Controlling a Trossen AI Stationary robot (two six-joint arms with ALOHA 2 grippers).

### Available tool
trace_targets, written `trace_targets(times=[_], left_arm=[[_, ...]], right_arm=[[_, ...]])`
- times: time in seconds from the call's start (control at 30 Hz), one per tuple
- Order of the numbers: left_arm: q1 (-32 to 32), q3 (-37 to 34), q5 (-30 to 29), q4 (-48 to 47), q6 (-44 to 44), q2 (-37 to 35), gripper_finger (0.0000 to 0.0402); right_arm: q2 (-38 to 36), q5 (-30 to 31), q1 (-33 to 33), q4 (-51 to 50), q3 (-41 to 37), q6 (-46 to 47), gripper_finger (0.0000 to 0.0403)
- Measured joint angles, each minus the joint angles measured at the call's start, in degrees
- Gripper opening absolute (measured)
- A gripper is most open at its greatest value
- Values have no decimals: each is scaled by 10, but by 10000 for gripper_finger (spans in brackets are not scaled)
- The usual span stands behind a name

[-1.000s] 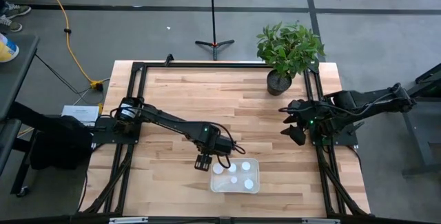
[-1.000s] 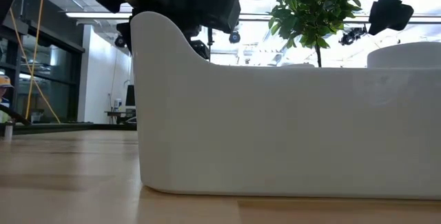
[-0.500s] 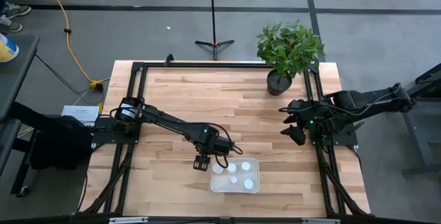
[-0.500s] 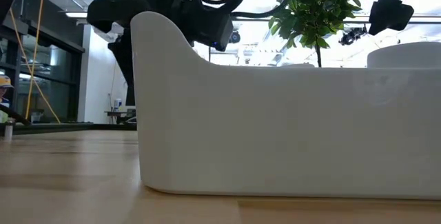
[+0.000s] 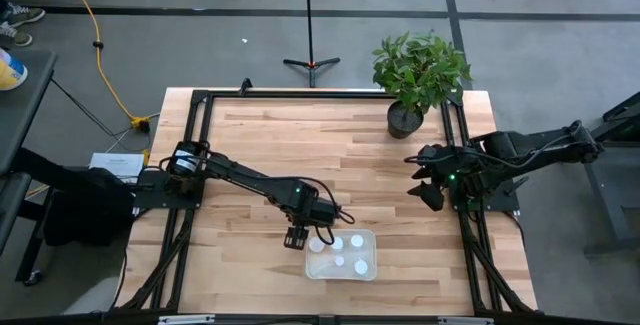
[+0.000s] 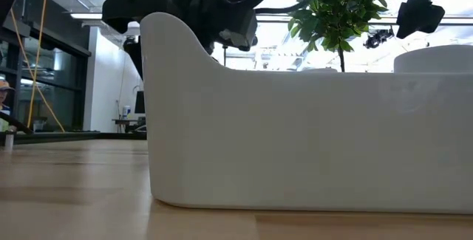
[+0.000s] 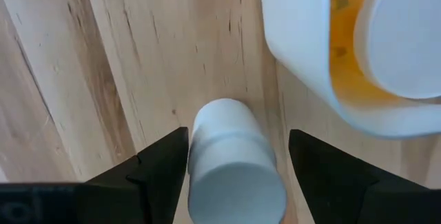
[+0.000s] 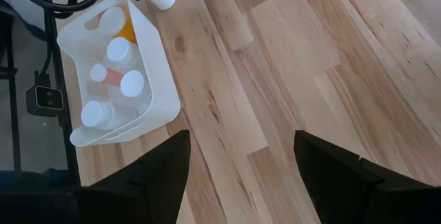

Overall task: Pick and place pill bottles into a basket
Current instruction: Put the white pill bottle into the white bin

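Bottle (image 7: 234, 158) upright on the surface (image 5: 340, 155), just beside the basket (image 5: 366, 268), between fingers (image 7: 155, 172) of the wide-spread left end effector (image 5: 294, 237). Five bottles stand inside. Right end effector (image 5: 432, 197), spread wide, waits well apart.

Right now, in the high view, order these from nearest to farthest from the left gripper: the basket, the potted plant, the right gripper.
1. The basket, right beside the left gripper, toward the table's front edge.
2. The right gripper, across the table at its right edge.
3. The potted plant, at the far right corner.
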Motion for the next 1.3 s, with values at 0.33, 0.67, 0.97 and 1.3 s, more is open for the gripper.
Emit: trace_targets(times=[0.33, 0.67, 0.97, 1.3], left_arm=[[0, 0, -1, -1, -10, 0, 233], [0, 7, 3, -35, -10, -2, 180], [0, 48, 2, -96, 5, -8, 181], [0, 121, 2, -135, -3, -17, 181]], right_arm=[[0, 0, 0, -6, 0, 0, 250], [0, 0, 0, -5, 0, -4, 250], [0, 0, 0, -5, 0, -4, 250], [0, 0, 0, -5, 0, -4, 250]])
